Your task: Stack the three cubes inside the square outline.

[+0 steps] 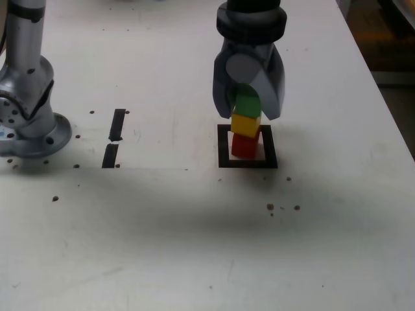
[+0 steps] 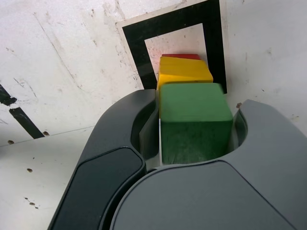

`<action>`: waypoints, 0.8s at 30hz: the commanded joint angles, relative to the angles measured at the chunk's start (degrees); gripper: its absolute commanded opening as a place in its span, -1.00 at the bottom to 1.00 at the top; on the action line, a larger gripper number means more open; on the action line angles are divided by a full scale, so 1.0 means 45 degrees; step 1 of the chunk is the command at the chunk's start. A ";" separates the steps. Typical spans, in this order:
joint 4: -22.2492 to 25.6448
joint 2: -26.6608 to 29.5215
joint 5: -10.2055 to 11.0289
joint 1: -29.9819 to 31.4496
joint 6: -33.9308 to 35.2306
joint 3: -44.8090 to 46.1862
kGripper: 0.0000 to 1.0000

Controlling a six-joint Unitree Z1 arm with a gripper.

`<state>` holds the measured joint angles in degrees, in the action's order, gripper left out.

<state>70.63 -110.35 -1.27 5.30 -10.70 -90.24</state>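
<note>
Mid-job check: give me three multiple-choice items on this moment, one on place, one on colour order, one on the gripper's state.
1. Where does the stack stand?
A. On the short tape strips
B. Inside the square outline
C. Beside the arm's base

2. Order from bottom to top?
A. Green, red, yellow
B. Yellow, green, red
C. Red, yellow, green

3. The gripper is:
A. Around the green cube
B. Lifted clear of the stack
C. Holding the red cube

Answers: B, the red cube sits within the black frame; C, the yellow cube lies between red and green; A, both fingers flank green.
</note>
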 commanded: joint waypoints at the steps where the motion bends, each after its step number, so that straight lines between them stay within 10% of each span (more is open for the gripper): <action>1: -0.0032 -0.0023 -0.0021 -0.0026 -0.0030 0.0036 0.28; 12: 0.0017 0.0379 -0.0060 -0.0026 -0.0080 0.0274 0.61; 24: 0.1346 0.2727 0.1593 -0.0026 -0.0022 -0.0065 0.70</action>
<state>75.77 -99.05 5.39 5.27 -10.97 -90.54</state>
